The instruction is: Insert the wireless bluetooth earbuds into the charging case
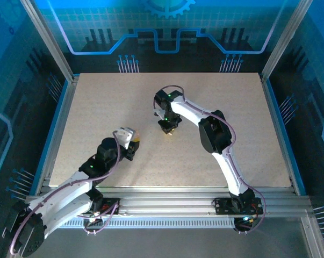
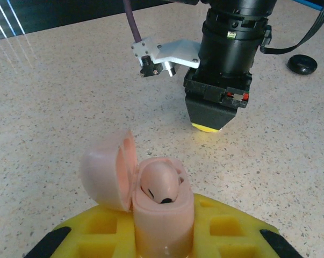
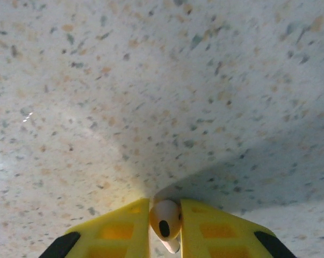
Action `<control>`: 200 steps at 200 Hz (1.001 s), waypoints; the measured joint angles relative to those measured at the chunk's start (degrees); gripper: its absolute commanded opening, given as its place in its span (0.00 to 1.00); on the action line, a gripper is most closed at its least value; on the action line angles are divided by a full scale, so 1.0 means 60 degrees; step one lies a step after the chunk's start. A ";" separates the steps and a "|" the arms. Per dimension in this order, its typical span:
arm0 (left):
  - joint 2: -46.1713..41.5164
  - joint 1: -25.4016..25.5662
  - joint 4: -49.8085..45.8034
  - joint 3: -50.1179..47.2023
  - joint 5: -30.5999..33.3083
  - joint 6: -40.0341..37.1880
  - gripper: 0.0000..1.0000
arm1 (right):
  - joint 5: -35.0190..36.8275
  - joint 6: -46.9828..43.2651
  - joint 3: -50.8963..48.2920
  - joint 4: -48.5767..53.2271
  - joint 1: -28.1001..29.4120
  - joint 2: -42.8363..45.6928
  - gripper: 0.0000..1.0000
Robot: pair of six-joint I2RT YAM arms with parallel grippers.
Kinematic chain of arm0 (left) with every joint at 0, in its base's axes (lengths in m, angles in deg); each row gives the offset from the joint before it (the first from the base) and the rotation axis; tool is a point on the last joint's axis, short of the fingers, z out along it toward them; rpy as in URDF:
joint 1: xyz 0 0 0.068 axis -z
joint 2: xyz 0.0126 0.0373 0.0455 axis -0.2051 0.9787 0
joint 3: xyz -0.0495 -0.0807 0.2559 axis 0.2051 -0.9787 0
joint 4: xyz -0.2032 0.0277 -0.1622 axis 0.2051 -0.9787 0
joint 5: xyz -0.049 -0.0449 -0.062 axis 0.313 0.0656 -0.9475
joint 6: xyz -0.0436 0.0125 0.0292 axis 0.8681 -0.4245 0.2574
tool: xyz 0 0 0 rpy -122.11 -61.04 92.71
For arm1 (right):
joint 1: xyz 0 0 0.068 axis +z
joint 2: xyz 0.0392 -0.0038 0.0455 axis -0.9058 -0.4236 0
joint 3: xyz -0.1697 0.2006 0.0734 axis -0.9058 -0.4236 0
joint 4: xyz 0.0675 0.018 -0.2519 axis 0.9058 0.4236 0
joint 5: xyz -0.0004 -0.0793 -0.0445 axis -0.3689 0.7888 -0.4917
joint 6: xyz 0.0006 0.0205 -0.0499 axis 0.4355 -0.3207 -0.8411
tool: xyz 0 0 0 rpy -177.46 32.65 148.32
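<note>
Pale pink plastic sits at the bottom of my left wrist view: the charging case [image 2: 163, 217] is upright with its lid [image 2: 108, 172] hinged open toward 9 o'clock. It is clamped between the yellow fingers of the left gripper [image 2: 164, 231]. In the top view that gripper is off the table's [image 1: 231, 107] centre toward 8 o'clock. One first earbud [image 2: 160, 185] looks seated in the case, whitish with a dark spot, and the pocket beside it is hard for me to read from here. The right gripper [image 3: 165, 228] is nose-down near the middle of the table, at roughly 2 o'clock from the case and well apart from it. Its pads are pinched on a second earbud [image 3: 165, 219], which is whitish with a black oval, and its tip is touching or just off the speckled surface. So I judge the step in hand to be the pick of this second earbud, with insertion not yet begun. Next I would need to lift straight up without letting the bud twist in the pinch. Then I would carry it toward 8 o'clock until it is over the open mouth of the case, match the stem to the free pocket and lower gently, while the left side holds the case steady and level. A small black round piece [image 2: 302, 64] lies on the table at 2 o'clock in the left wrist view. I cannot tell what it is.
</note>
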 measured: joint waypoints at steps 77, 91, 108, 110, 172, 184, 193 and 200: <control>0.2189 0.0000 0.1942 0.0280 -0.0736 -0.0076 0.14 | -0.0732 0.1905 -0.3978 -0.3136 -0.0047 0.3486 0.17; 0.2550 0.0000 0.2361 0.0331 -0.0874 -0.0073 0.15 | -0.0827 0.2299 -0.4750 -0.3796 -0.0047 0.4175 0.17; 0.2929 0.0000 0.2787 0.0412 -0.1049 -0.0073 0.14 | -0.0965 0.2769 -0.5650 -0.4612 -0.0047 0.4958 0.17; 0.2962 0.0000 0.2816 0.0423 -0.1060 -0.0076 0.14 | -0.0965 0.2834 -0.5759 -0.4721 -0.0047 0.5064 0.17; 0.3807 0.0000 0.4237 0.0608 -0.1716 0.0018 0.14 | -0.1049 0.4222 -0.8236 -0.7599 0.0058 0.7683 0.18; 0.3861 0.0000 0.4415 0.0630 -0.1840 0.0069 0.14 | -0.0984 0.4371 -0.8510 -0.8072 0.0197 0.8127 0.18; 0.3880 0.0000 0.4568 0.0637 -0.1912 0.0109 0.14 | -0.0925 0.4481 -0.8677 -0.8404 0.0331 0.8419 0.18; 0.3883 0.0000 0.4688 0.0637 -0.1967 0.0113 0.14 | -0.0885 0.4557 -0.8812 -0.8655 0.0448 0.8633 0.18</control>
